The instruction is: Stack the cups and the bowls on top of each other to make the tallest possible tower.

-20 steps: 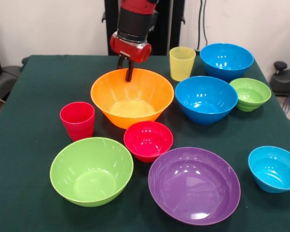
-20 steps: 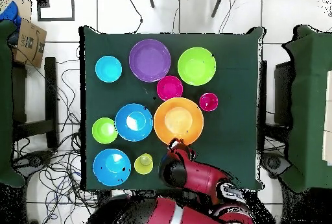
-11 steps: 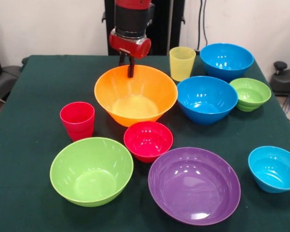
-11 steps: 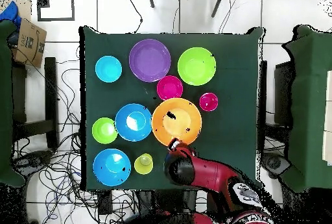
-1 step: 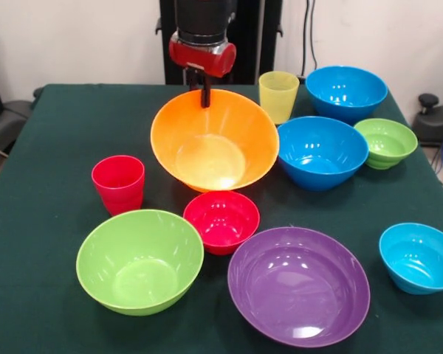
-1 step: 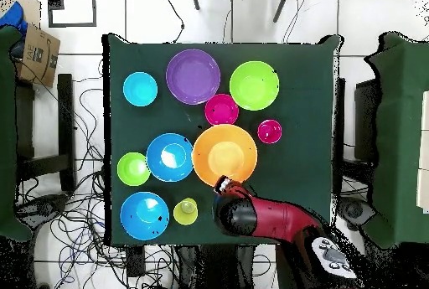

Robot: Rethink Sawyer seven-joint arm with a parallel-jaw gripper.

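Front view alone shows the tool (image 5: 204,87) clamped on the tilted orange bowl's (image 5: 214,144) far rim.

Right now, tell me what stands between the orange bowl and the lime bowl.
The claw grips the orange bowl at its far rim, tilted. The small red bowl sits partly between it and the lime bowl; the red cup flanks the path.

I see the dark green table (image 5: 52,140), a cardboard box (image 6: 35,54) on the tiled floor (image 6: 151,18), and tangled cables (image 6: 84,126) beside it
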